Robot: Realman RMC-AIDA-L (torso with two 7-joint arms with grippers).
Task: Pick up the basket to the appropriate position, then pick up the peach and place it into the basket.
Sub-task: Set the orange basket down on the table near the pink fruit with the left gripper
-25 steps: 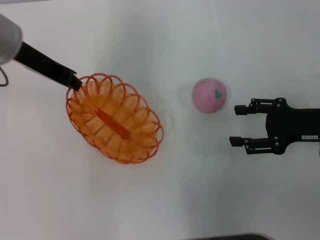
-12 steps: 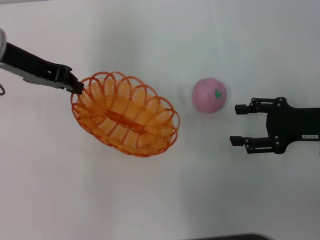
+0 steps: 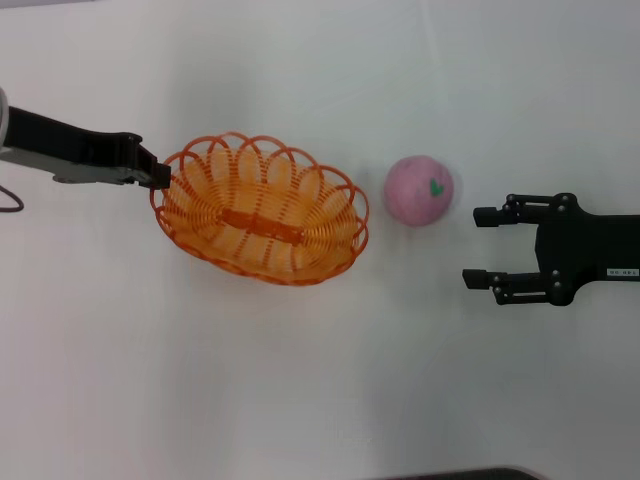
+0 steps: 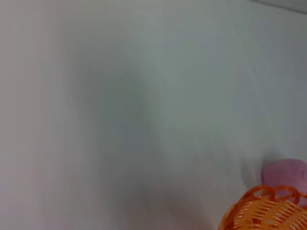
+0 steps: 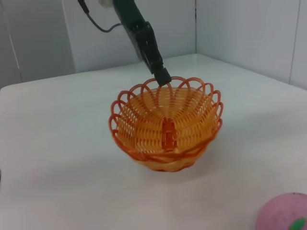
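The orange wire basket (image 3: 260, 210) lies on the white table left of centre, its long axis pointing toward the peach. My left gripper (image 3: 157, 177) is shut on the basket's left rim; the right wrist view shows it pinching the far rim (image 5: 163, 78). The pink peach (image 3: 419, 190) with a green leaf mark sits just right of the basket, a small gap between them. My right gripper (image 3: 479, 246) is open and empty, right of the peach and slightly nearer me. The basket (image 4: 266, 211) and peach (image 4: 285, 172) show at the edge of the left wrist view. The peach (image 5: 283, 213) shows in a corner of the right wrist view.
The white table (image 3: 300, 380) carries nothing else in the head view. Pale walls (image 5: 249, 33) stand behind the table in the right wrist view. A dark strip (image 3: 460, 474) shows at the table's near edge.
My left gripper has swung the basket to the right and turned it, so it now lies closer to the peach. The right gripper and the peach have stayed put.
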